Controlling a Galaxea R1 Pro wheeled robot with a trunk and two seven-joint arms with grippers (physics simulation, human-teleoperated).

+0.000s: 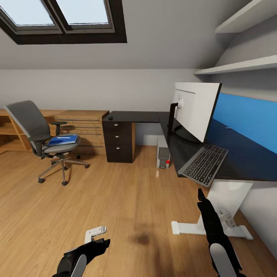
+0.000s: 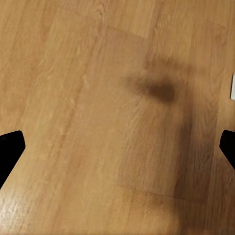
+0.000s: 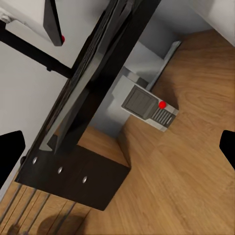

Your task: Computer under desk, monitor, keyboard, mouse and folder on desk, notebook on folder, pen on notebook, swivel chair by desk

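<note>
Looking out from the head view, the bedroom's light wood floor (image 1: 115,200) runs up to a black surface (image 1: 238,157) on white legs at the right. The monitor (image 1: 194,109) stands on that surface with its white back showing, and the keyboard (image 1: 204,164) lies just in front of it, close to the near edge. Under the surface, against the wall, sits the computer (image 1: 163,156), beside a black drawer unit (image 1: 118,141). A small dark lump, perhaps the mouse (image 1: 110,117), rests on the far corner above the drawers. Well apart at the left stands the swivel chair (image 1: 42,138), with the blue folder (image 1: 62,139) flat on its seat. Low in this view the left gripper (image 1: 96,235) and the right gripper (image 1: 201,194) hang above the floor; I cannot tell their spread from here

From the left wrist view, the two dark fingertips (image 2: 10,152) sit far apart at opposite edges, so the gripper is spread with nothing between, over bare floor boards (image 2: 98,98) and a dark shadow

From the right wrist view, the fingertips (image 3: 10,156) are likewise wide apart and hold nothing. Beyond them lie the computer (image 3: 149,107) with a red spot on its front, the drawer unit (image 3: 73,181) and the edge of the surface (image 3: 98,63)
</note>
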